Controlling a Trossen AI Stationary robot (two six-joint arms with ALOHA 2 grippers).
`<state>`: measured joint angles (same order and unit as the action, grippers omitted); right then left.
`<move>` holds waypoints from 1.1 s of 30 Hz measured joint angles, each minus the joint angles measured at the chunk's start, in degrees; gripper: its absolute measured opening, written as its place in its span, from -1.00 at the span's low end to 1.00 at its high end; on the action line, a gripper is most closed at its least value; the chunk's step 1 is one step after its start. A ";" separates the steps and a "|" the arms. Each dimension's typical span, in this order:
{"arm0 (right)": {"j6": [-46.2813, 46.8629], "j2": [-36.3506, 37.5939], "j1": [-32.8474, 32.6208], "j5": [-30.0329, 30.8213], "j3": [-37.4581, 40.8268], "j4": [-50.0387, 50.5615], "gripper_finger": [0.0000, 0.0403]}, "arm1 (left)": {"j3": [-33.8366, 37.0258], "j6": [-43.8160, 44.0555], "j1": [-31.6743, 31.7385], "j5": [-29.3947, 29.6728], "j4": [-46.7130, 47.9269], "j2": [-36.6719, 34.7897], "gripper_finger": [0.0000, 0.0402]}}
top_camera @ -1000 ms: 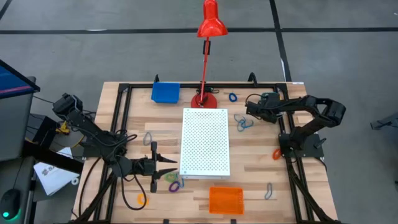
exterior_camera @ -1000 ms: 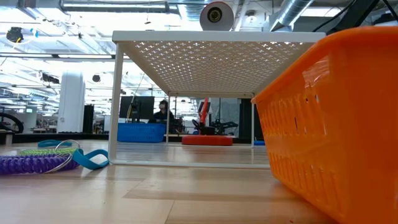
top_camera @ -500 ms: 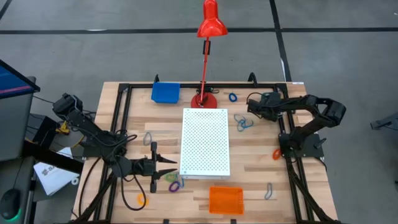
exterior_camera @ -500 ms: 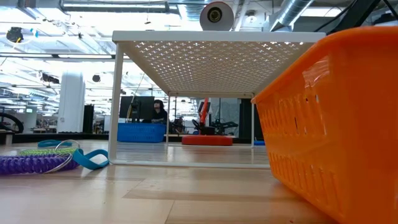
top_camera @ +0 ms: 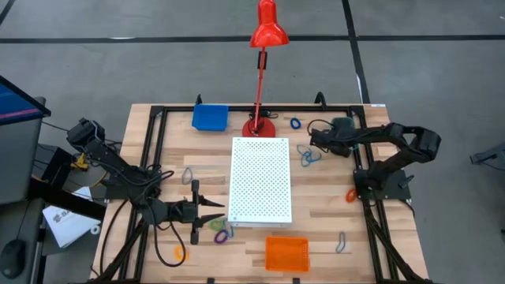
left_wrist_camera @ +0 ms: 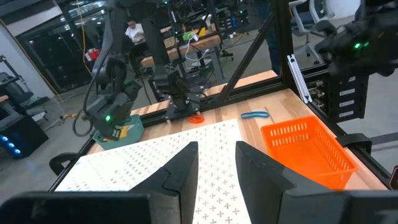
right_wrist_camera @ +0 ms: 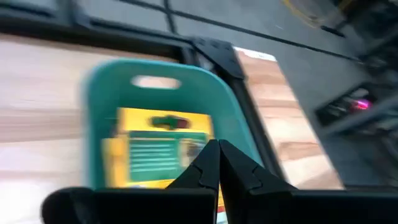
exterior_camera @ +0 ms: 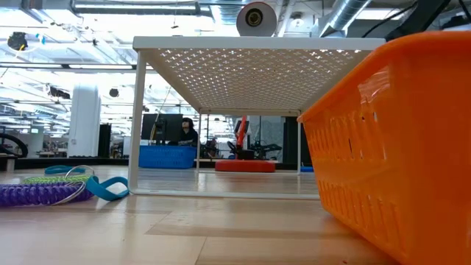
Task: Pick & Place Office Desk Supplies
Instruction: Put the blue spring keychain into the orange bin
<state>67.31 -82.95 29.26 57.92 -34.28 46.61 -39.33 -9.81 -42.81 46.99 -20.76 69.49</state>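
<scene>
Yellow crayon box (right_wrist_camera: 163, 148) with green stripes and green lettering, lying flat inside a teal tray (right_wrist_camera: 104, 93) at about 2 o'clock on the desk (top_camera: 323, 213). Right gripper (right_wrist_camera: 217, 163) poised over it, fingers pressed together, holding nothing. Left gripper (left_wrist_camera: 214, 163) at 8 o'clock beside the white perforated board (top_camera: 260, 180), partly parted, empty. Orange tray (top_camera: 286, 254) at 6 o'clock; blue tray (top_camera: 210, 117) at 11.
</scene>
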 joint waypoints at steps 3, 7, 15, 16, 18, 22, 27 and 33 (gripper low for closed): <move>-0.30 4.10 -4.09 -0.01 0.00 -0.95 -1.00 | 0.00 0.27 0.00 0.01 0.57 0.00 -0.49; -2.74 11.76 -10.67 -1.08 0.00 -3.73 -1.00 | 0.00 1.03 0.00 0.01 1.96 0.00 -0.49; -16.93 27.95 -24.58 -8.77 0.00 -17.78 -1.00 | 0.00 1.73 0.00 0.15 2.80 0.00 -0.49; -18.67 29.46 -26.34 -9.35 0.00 -19.42 -1.00 | 0.00 1.76 0.00 0.65 2.80 0.00 -0.49; -21.71 32.06 -30.19 -10.04 0.00 -22.56 -1.00 | 0.00 1.78 -0.14 2.16 2.80 0.00 -0.49; -25.73 35.63 -38.28 -9.76 -0.02 -26.60 -0.97 | 0.00 1.80 -1.04 5.30 2.80 0.00 -0.49; -18.89 35.72 -44.81 -3.50 -0.03 -22.75 -0.89 | 0.00 1.64 -2.60 10.23 2.80 -0.02 -0.49; -9.59 33.11 -43.75 -2.68 -0.02 -14.83 -0.61 | 0.00 1.53 -3.13 12.12 2.80 -0.02 -0.49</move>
<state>57.72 -49.85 -14.49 55.24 -34.30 31.77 -39.33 -8.27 -45.94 59.11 -17.96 69.47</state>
